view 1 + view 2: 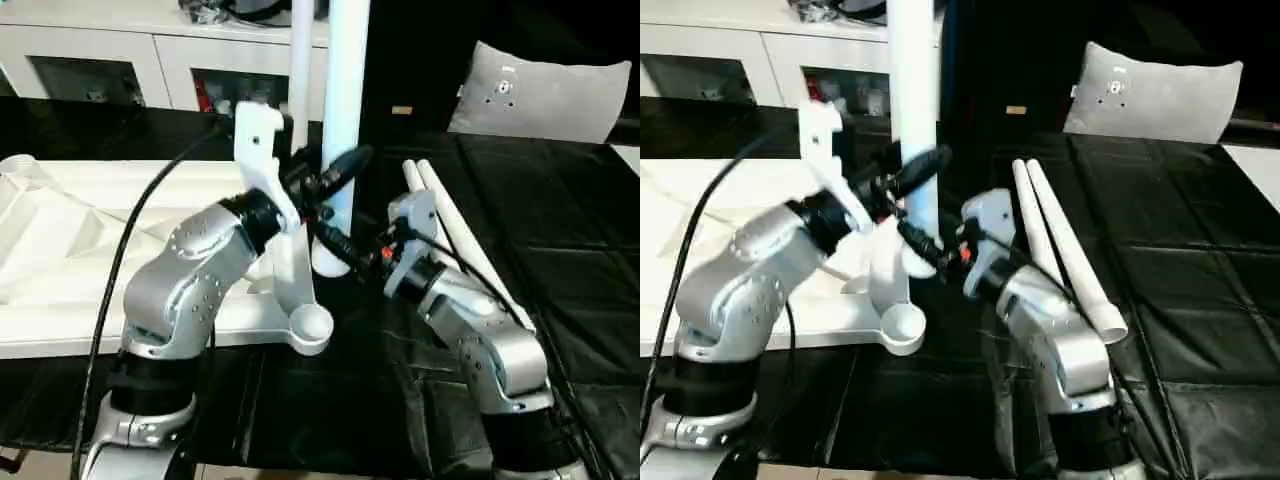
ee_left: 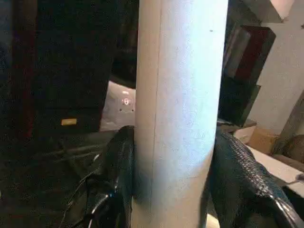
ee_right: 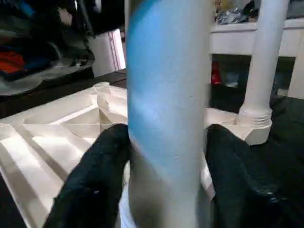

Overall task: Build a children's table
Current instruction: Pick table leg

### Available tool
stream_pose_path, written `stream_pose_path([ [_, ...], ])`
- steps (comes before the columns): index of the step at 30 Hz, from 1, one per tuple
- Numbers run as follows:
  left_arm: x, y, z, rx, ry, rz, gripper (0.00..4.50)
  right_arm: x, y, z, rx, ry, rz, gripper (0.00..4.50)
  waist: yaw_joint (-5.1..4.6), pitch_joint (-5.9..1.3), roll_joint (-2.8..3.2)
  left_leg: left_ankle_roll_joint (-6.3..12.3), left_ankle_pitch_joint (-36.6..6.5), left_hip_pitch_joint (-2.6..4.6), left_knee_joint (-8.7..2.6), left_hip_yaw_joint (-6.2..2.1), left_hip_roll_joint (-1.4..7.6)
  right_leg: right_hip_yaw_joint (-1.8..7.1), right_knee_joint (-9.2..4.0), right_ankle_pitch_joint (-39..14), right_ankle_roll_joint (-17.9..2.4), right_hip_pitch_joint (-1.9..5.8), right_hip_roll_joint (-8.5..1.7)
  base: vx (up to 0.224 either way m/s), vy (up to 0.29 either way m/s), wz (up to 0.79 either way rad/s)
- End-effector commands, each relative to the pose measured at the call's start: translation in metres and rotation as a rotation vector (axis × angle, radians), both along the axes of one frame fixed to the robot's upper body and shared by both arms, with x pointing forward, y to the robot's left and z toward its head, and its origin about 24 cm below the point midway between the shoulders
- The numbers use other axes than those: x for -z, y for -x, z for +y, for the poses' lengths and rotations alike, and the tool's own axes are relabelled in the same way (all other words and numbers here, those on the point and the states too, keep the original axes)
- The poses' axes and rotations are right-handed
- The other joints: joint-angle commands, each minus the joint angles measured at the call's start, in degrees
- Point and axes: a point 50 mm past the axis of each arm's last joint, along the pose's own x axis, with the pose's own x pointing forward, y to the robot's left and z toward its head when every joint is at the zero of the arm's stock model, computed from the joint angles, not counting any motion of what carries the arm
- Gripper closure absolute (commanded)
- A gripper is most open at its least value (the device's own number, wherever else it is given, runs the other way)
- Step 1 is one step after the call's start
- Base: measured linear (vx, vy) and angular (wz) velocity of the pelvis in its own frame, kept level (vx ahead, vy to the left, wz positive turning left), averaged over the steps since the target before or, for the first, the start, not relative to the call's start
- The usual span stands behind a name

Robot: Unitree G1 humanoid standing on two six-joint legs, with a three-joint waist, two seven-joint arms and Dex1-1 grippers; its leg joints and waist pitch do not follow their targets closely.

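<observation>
Table leg (image 1: 345, 120), white and standing up, is squeezed by my left gripper (image 2: 173, 190) and right gripper (image 3: 164, 190) (both).

Counts:
1 white tabletop (image 1: 60, 250), upside down, ribs up.
4 white legs total: 2 upright – 1 front (image 1: 345, 120), 1 behind (image 1: 299, 70); 2 lying side by side on black surface (image 1: 1065, 245).
1 grey cushion (image 1: 540, 95).
1 white cabinet (image 1: 110, 50).
2 grippers: left (image 1: 335, 170), right (image 1: 335, 245).
</observation>
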Motion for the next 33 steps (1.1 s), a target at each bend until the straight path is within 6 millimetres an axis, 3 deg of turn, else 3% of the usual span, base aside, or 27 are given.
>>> stream_pose_path([
  [1, -0.002, -0.005, 0.007, -0.024, 0.002, 0.023, 2.64, -0.008, -0.001, -0.007, -0.007, -0.023, -0.005, 1.63, 0.14, -4.06, -0.10, 2.18, 2.77, -0.63, -3.31, 0.76, 1.32, 2.50, -3.12, 6.28, -12.20, 4.16, -3.70, 0.000, 0.000, 0.00],
  [5, -0.004, -0.009, 0.011, -0.022, 0.005, 0.036, 2.64, -0.015, 0.001, -0.012, -0.044, -0.059, 0.006, 1.27, 0.22, -4.17, -0.08, 2.42, 3.29, -0.60, -3.27, 0.76, 1.38, 2.42, -3.10, 6.80, -12.56, 4.14, -3.81, 0.000, 0.000, 0.00],
  [9, -0.006, -0.010, 0.017, 0.023, 0.000, 0.061, 2.64, -0.030, -0.009, -0.036, -0.003, -0.143, 0.059, 0.94, 0.31, -4.15, -0.14, 2.47, 3.02, -0.46, -3.35, 0.79, 1.29, 2.37, -3.10, 5.92, -13.36, 4.10, -3.77, 0.000, 0.000, 0.00],
  [10, -0.007, -0.010, 0.018, 0.034, 0.004, 0.063, 2.64, -0.032, -0.010, -0.039, -0.008, -0.148, 0.068, 0.94, 0.39, -4.19, 0.11, 2.22, 3.04, -0.42, -3.25, 0.81, 1.27, 2.32, -3.06, 5.58, -13.17, 3.97, -3.69, 0.000, 0.000, 0.00],
  [12, -0.008, -0.010, 0.018, 0.051, 0.015, 0.066, 2.64, -0.033, -0.009, -0.041, -0.032, -0.139, 0.074, 0.71, 0.42, -4.12, 0.02, 2.10, 2.72, -0.62, -3.23, 0.93, 1.24, 2.32, -3.25, 5.16, -13.04, 4.08, -3.72, 0.000, 0.000, 0.00],
  [15, -0.011, -0.010, 0.017, 0.083, 0.025, 0.068, 2.65, -0.035, -0.009, -0.045, -0.062, -0.107, 0.081, 0.49, 0.59, -4.25, -0.14, 2.39, 3.34, -0.69, -3.17, 0.96, 1.19, 2.26, -3.20, 5.83, -13.34, 4.18, -3.72, 0.000, 0.000, 0.00],
  [18, -0.012, -0.009, 0.015, 0.120, 0.005, 0.064, 2.65, -0.037, -0.011, -0.049, -0.073, -0.093, 0.088, 0.17, 0.71, -4.26, -0.80, 2.94, 3.56, -0.63, -3.16, 1.12, 1.37, 2.22, -3.27, 4.78, -13.35, 4.08, -3.83, 0.000, 0.000, 0.00],
  [22, -0.013, -0.009, 0.015, 0.131, -0.001, 0.057, 2.65, -0.037, -0.014, -0.048, -0.051, -0.100, 0.143, 0.00, 0.65, -4.18, -0.60, 2.50, 3.77, -0.68, -3.23, 1.09, 1.39, 2.07, -3.35, 2.85, -12.82, 3.98, -3.91, 0.000, 0.000, 0.00],
  [23, -0.013, -0.009, 0.016, 0.131, -0.002, 0.058, 2.65, -0.037, -0.014, -0.047, -0.053, -0.097, 0.148, 0.00, 0.68, -4.21, -0.19, 2.31, 3.73, -0.62, -3.18, 1.08, 1.39, 2.07, -3.32, 2.84, -12.84, 3.92, -3.91, 0.000, 0.000, 0.00],
  [26, -0.013, -0.009, 0.017, 0.134, -0.002, 0.059, 2.65, -0.035, -0.013, -0.045, -0.065, -0.096, 0.179, 0.00, 0.72, -4.29, -0.34, 1.98, 3.68, -0.66, -3.22, 1.09, 1.48, 2.01, -3.32, 3.58, -12.93, 4.03, -3.91, 0.000, 0.000, 0.00],
  [27, -0.013, -0.009, 0.017, 0.136, -0.005, 0.061, 2.65, -0.034, -0.012, -0.044, -0.054, -0.082, 0.180, 0.00, 0.84, -4.29, 0.34, 1.83, 3.62, -0.66, -3.20, 0.99, 1.47, 2.00, -3.23, 3.79, -13.02, 4.01, -4.00, 0.000, 0.000, 0.00],
  [30, -0.012, -0.010, 0.017, 0.143, -0.013, 0.063, 2.65, -0.032, -0.012, -0.044, -0.026, -0.048, 0.166, 0.00, 0.86, -4.31, 0.03, 0.95, 2.91, -0.68, -3.28, 1.10, 1.52, 1.89, -3.38, 3.37, -12.82, 4.02, -3.89, 0.000, 0.000, 0.00],
  [33, -0.013, -0.009, 0.016, 0.164, -0.022, 0.059, 2.65, -0.032, -0.011, -0.044, -0.036, -0.023, 0.142, 0.00, 1.01, -4.31, 0.19, 0.76, 2.73, -0.67, -3.27, 1.08, 1.58, 1.84, -3.38, 3.46, -12.78, 4.03, -3.98, 0.000, 0.000, 0.00],
])
